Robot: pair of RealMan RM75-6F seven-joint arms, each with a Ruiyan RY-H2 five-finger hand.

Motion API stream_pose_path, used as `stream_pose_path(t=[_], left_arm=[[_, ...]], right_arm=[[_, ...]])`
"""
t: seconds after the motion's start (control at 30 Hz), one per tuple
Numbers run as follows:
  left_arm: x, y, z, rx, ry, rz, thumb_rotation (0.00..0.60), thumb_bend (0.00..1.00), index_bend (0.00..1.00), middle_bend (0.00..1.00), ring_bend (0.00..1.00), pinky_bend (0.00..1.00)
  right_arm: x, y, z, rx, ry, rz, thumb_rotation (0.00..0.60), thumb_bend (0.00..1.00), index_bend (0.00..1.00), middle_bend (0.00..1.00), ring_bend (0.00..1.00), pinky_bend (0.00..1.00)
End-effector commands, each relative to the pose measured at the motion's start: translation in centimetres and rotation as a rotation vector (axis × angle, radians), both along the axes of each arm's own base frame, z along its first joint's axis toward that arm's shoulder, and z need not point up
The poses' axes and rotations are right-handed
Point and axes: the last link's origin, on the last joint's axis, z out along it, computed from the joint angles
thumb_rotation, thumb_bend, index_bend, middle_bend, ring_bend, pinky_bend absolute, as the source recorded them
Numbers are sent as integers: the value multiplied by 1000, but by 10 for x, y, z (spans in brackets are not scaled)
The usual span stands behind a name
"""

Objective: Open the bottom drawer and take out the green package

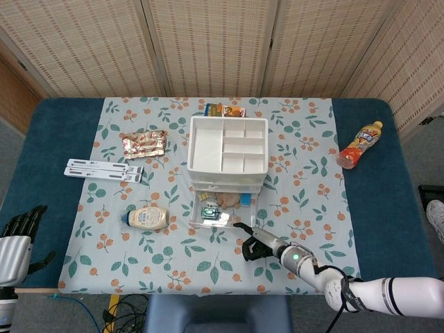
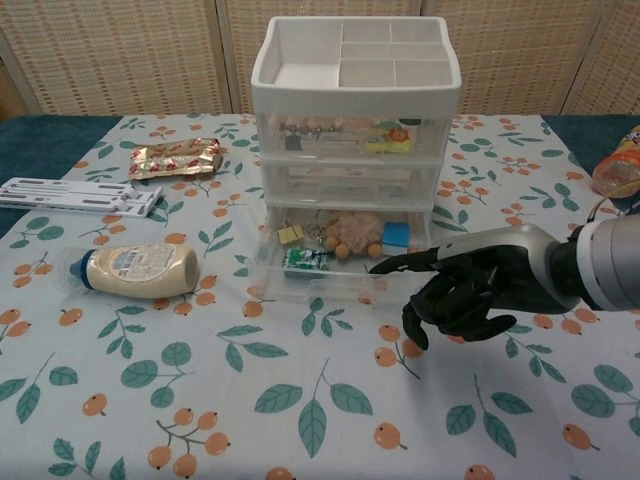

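1. Right hand (image 2: pixel 470 290) sits low over the tabletop (image 2: pixel 330 400), just in front of the bottom drawer (image 2: pixel 330 285), toward its right end. One finger points at the drawer's front lip, tip at or touching it; the other fingers are curled under. Nothing in its grasp.
2. Bottom drawer is pulled out of the drawer unit (image 2: pixel 355 120); contents are exposed in both views.
3. Green package (image 2: pixel 305 261) lies flat inside the drawer, left of the right hand's extended fingertip and slightly beyond it. Not touched by the hand. In the head view it is at (image 1: pixel 209 214), up-left of the right hand (image 1: pixel 258 244).
4. Also in the drawer, beyond the hand: a small yellow item (image 2: pixel 291 234), a beige lump (image 2: pixel 350 232) and a blue block (image 2: pixel 395 234), the last almost straight ahead of the fingertip.
5. Left hand (image 1: pixel 17 239) is at the far left edge of the head view, off the tablecloth, well apart from the drawer unit. Fingers spread upward, holding nothing.
6. Far left of the right hand: mayonnaise bottle (image 2: pixel 135 270) on its side, red-and-silver snack pack (image 2: pixel 175 157), two white strips (image 2: pixel 80 195).
7. Far right, beyond the right hand: orange drink bottle (image 1: pixel 360 144) lying on the blue tabletop.
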Motion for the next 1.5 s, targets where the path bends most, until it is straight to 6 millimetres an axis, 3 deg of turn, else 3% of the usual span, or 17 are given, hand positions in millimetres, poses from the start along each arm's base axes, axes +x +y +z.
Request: stream_pose_path(t=[0.03, 0.27, 0.4, 0.53, 0.67, 0.93, 1.23, 1.5], left_arm=[[0, 0, 0, 2, 1, 3, 600, 177, 80, 128, 144, 145], [0, 1, -1, -1, 1, 1, 600, 178, 80, 128, 144, 145], [2, 2, 0, 2, 0, -8, 600, 178, 79, 128, 144, 145], [2, 0, 0, 8, -4, -6, 600, 177, 79, 128, 144, 145], [2, -1, -1, 8, -5, -4, 600, 177, 79, 128, 144, 145], [2, -4, 2, 17, -5, -4, 600, 177, 80, 128, 144, 145], [4, -4, 3, 23, -8, -11, 600, 177, 79, 128, 144, 145], [3, -7, 5, 29, -4, -7, 600, 177, 80, 128, 144, 145]], right_arm=[[0, 3, 9, -35, -14, 18, 600, 766, 0, 612, 901, 980], [-1, 9, 26, -75, -11, 80, 600, 766, 0, 607, 899, 980], [11, 4, 39, -130, 3, 209, 600, 741, 0, 605, 888, 980], [23, -2, 50, -198, 56, 395, 600, 581, 0, 612, 791, 980], [30, -11, 53, -277, 125, 550, 600, 457, 0, 628, 774, 980], [47, -34, 42, -359, 286, 824, 600, 329, 66, 638, 774, 981], [66, -57, 19, -554, 538, 1183, 600, 303, 144, 725, 841, 1000], [72, -65, -5, -589, 618, 1301, 600, 330, 169, 807, 915, 1000]])
